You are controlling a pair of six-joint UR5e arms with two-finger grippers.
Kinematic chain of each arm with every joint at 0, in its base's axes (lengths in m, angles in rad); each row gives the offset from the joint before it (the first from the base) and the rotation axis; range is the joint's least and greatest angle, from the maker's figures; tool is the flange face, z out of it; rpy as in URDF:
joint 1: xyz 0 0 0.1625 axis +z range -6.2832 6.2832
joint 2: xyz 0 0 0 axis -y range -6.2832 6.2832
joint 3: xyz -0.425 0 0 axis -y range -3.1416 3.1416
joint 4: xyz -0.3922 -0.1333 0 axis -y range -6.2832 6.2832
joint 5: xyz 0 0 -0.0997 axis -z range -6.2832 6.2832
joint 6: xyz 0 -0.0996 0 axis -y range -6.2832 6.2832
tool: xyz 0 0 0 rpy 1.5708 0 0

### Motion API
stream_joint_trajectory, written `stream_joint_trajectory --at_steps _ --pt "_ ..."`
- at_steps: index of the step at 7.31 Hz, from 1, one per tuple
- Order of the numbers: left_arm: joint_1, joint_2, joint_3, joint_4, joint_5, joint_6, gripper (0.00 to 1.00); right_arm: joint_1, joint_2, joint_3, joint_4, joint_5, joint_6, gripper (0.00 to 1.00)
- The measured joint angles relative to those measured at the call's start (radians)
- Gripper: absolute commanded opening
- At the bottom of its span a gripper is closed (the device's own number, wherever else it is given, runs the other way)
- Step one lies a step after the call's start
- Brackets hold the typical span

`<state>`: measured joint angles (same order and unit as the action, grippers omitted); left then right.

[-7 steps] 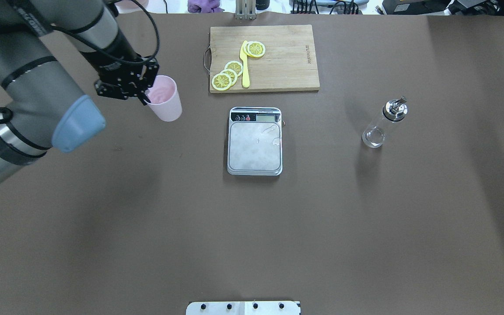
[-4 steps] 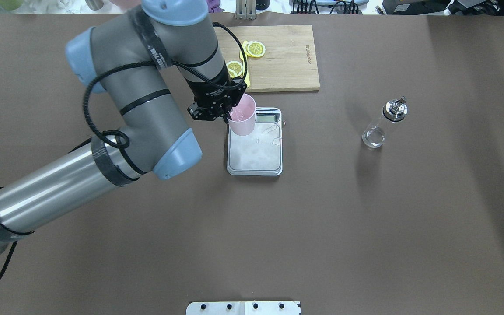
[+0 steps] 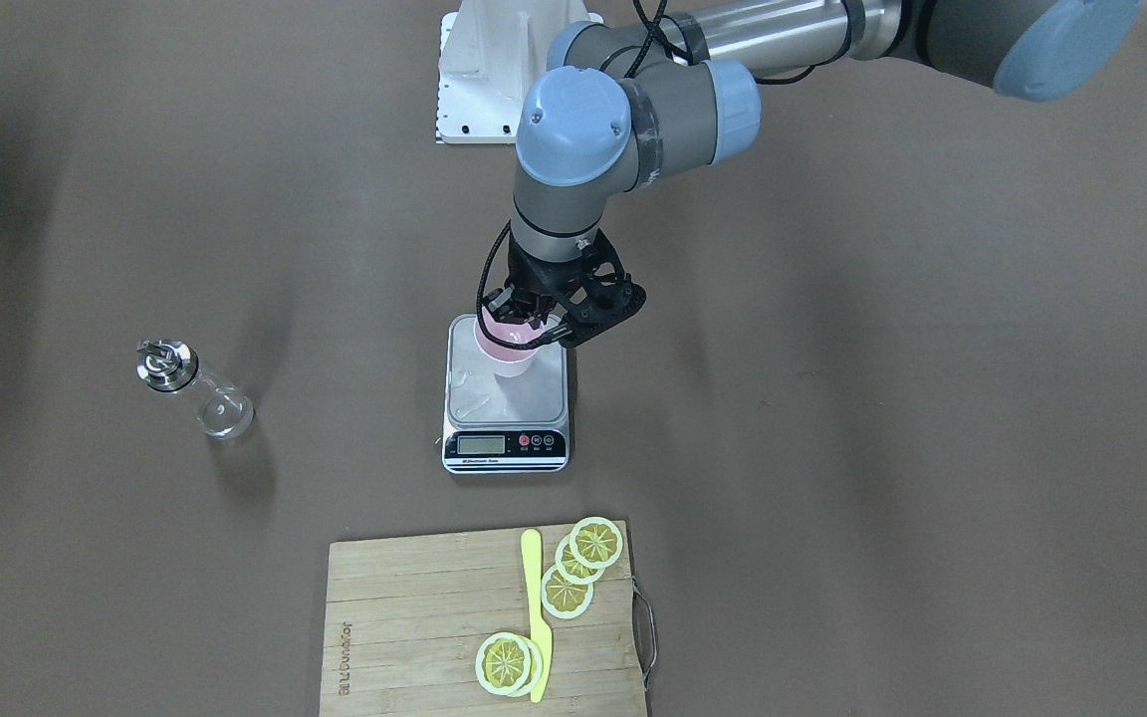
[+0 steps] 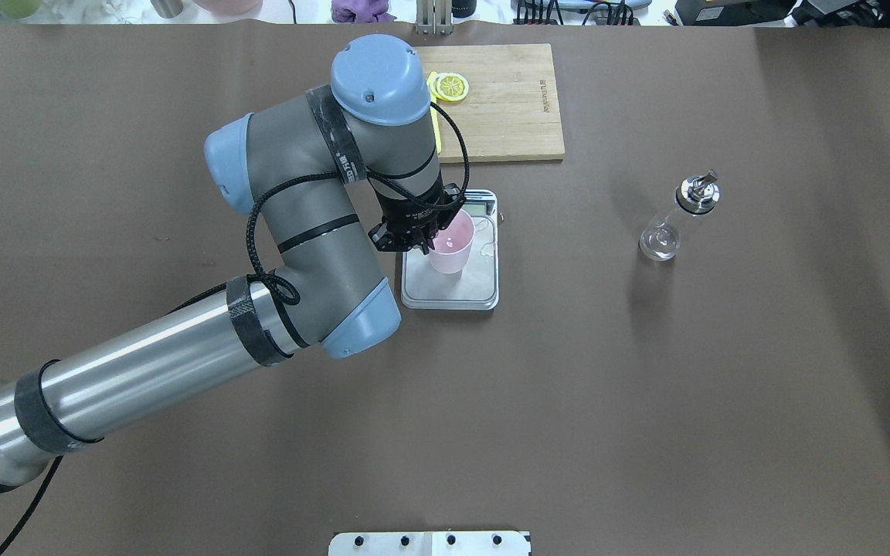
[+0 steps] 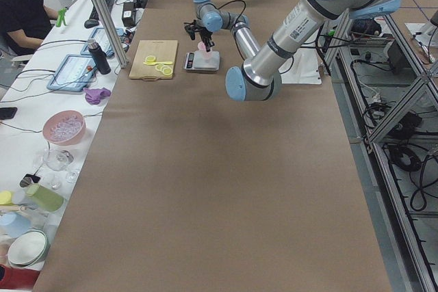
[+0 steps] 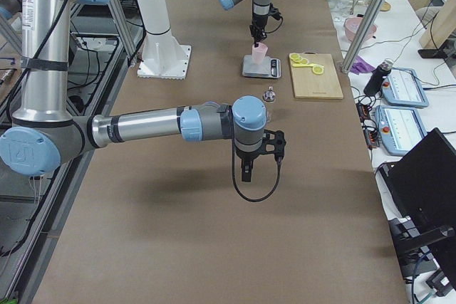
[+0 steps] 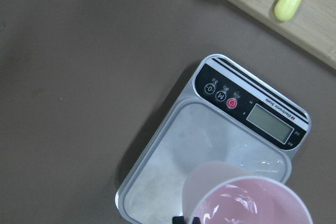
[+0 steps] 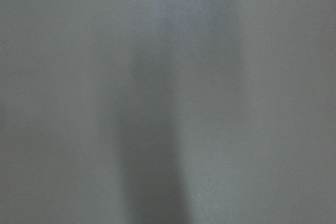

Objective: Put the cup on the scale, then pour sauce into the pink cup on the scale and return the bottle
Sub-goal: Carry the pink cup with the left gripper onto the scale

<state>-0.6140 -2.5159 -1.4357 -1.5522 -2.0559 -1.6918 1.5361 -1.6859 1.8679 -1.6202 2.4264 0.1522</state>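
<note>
The pale pink cup (image 4: 453, 251) is upright over the silver plate of the scale (image 4: 453, 292), towards its display end. My left gripper (image 4: 429, 243) is shut on the cup's rim on the robot's-left side. I cannot tell whether the cup's base touches the plate. In the front view the cup (image 3: 506, 351) is held by the left gripper (image 3: 531, 332) above the scale (image 3: 539, 398). The left wrist view shows the cup (image 7: 247, 200) over the scale (image 7: 173, 150). The clear bottle (image 4: 675, 222) with a chrome spout stands alone to the right. My right gripper (image 6: 246, 170) shows only in the right exterior view, empty, and I cannot tell whether it is open or closed.
A wooden cutting board (image 4: 507, 100) with lemon slices (image 3: 573, 568) and a yellow knife (image 3: 534, 588) lies beyond the scale. The left arm's elbow (image 4: 337, 232) hangs over the table just left of the scale. The right wrist view shows only blurred grey surface.
My left arm has carried the pink cup from the table's left side rightward, then on from the scale's far left corner to over the middle of its plate. The bottle has not moved.
</note>
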Motion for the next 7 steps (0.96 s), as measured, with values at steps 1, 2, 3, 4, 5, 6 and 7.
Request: stream_joint_trajectory --at_steps 1,2,3,4,5,6,7 --pt "0.007 0.0 0.001 -0.001 0.002 0.001 0.0 -0.002 0.0 0.004 0.0 0.0 0.001 1.0" --pt "0.01 0.004 0.001 -0.008 0.004 0.001 0.0 -0.004 0.0 0.007 0.0 0.0 0.001 1.0" --pt "0.012 0.011 0.002 -0.026 0.011 0.0 0.1 -0.006 0.0 0.007 0.0 0.0 0.001 1.0" --pt "0.012 0.017 0.003 -0.046 0.022 -0.004 0.99 -0.007 0.0 0.008 0.0 0.0 0.001 1.0" --pt "0.012 0.02 0.002 -0.057 0.028 -0.008 0.99 -0.008 0.003 0.01 0.0 0.0 0.001 1.0" --pt "0.01 0.022 -0.005 -0.061 0.032 -0.008 0.99 -0.009 0.006 0.017 0.0 0.001 0.002 1.0" --pt "0.008 0.024 -0.024 -0.058 0.035 -0.006 0.99 -0.011 0.009 0.035 0.0 0.004 0.003 1.0"
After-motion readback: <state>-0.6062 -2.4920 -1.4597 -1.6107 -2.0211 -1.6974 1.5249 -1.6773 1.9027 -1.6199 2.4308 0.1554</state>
